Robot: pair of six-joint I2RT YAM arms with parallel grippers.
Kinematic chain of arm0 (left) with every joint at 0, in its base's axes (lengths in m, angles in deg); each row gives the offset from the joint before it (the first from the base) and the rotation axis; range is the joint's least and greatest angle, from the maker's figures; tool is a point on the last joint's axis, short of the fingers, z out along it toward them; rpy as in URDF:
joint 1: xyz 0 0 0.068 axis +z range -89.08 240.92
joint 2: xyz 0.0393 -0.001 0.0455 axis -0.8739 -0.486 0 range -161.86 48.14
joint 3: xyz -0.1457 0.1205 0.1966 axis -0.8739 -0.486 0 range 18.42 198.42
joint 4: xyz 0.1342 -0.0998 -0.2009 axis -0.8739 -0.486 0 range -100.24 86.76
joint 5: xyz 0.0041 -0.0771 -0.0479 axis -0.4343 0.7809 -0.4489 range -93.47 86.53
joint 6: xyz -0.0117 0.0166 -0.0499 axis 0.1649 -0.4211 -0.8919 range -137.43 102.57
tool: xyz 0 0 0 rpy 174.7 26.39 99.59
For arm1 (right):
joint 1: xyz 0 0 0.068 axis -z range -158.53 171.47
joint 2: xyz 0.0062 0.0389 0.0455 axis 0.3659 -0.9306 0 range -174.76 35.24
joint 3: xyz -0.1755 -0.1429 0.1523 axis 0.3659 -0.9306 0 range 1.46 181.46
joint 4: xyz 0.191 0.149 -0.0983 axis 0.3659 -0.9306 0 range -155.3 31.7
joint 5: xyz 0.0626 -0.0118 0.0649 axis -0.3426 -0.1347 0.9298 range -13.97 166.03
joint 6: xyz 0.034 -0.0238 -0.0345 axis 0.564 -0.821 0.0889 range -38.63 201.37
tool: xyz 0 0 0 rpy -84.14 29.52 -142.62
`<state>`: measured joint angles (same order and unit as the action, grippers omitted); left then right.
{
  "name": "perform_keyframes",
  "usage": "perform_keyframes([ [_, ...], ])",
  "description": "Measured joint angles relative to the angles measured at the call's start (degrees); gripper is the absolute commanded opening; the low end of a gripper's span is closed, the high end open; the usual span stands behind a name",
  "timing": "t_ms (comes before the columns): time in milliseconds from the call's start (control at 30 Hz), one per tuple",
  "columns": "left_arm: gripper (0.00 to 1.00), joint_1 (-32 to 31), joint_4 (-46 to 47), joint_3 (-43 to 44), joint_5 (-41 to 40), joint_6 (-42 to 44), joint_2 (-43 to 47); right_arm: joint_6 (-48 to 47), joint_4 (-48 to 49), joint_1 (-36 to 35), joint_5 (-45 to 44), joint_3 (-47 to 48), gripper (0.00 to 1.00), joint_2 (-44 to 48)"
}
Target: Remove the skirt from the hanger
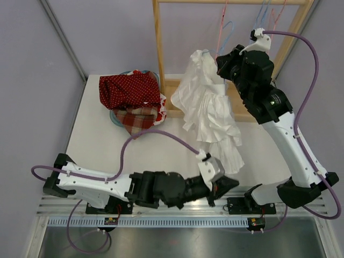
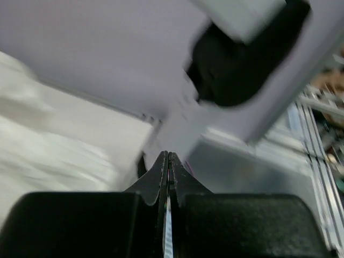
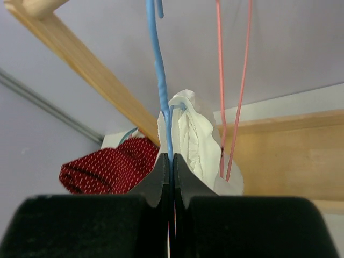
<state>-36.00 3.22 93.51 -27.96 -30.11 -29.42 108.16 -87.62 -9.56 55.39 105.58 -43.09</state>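
Observation:
A white ruffled skirt (image 1: 209, 107) hangs on a blue wire hanger (image 3: 160, 80) at the wooden rack (image 1: 157, 48). Its hem reaches down toward the table's near edge. My right gripper (image 1: 221, 67) is up at the skirt's top, shut on the blue hanger wire just below the hook; the right wrist view shows the wire between the jaws (image 3: 168, 157) and the bunched skirt waist (image 3: 193, 129) just beyond. My left gripper (image 1: 232, 183) is low, just below the hem, shut and apparently empty (image 2: 167, 154). The white skirt hangs just behind it.
A basket (image 1: 114, 115) at the left holds a red polka-dot cloth (image 1: 129, 88) and a plaid cloth (image 1: 137, 118). Pink hangers (image 3: 220, 80) and further blue ones (image 1: 266, 13) hang on the rack's bar. The right arm's base (image 1: 293, 193) stands close to the left gripper.

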Motion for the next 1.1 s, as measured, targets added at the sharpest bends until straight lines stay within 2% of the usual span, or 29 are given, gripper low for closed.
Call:
perform_keyframes([
  [100,0.0,-5.05,-1.88,-5.46,1.49,-2.97,-0.28,-0.68,2.97,0.24,-4.31,0.37,0.0,-2.29],
  [267,0.02,-8.37,-5.68,-10.1,-1.27,-7.21,-0.26,-0.7,4.59,0.33,-7.08,0.9,0.0,-3.87],
  [367,0.34,-9.42,-8.81,-10.05,-5.9,-7.87,0.87,-1.49,4.96,0.35,-3.61,1.33,0.0,-3.76],
  [433,0.44,-9.7,-11.82,-9.73,-9.84,-7.54,3.1,-3.13,5.51,0.55,2.54,1.33,0.0,-3.28],
  [567,0.48,-9.51,-15.19,-7.98,-17.99,-4.76,9.11,-5.25,4.79,0.59,13.18,1.25,0.0,-1.77],
  [667,0.58,-8.52,-14.75,-6.67,-22.67,-0.11,13.77,-5.57,5.07,0.59,17.44,-2.08,0.0,1.75],
  [767,0.74,-5.33,-12.76,-4.57,-24.79,5.29,15.98,-5.27,5.66,0.59,21.4,-7.78,0.0,6.82],
  [867,0.81,1.03,-10.23,-3.78,-24.48,9.94,16.96,-5.14,5.95,0.61,27.02,-11.47,0.0,10.16],
  [1100,0.9,25.97,-13.07,-3.76,-15.69,13.35,20.24,-6.21,4.09,0.59,37.22,-14.82,0.0,16.28],
])
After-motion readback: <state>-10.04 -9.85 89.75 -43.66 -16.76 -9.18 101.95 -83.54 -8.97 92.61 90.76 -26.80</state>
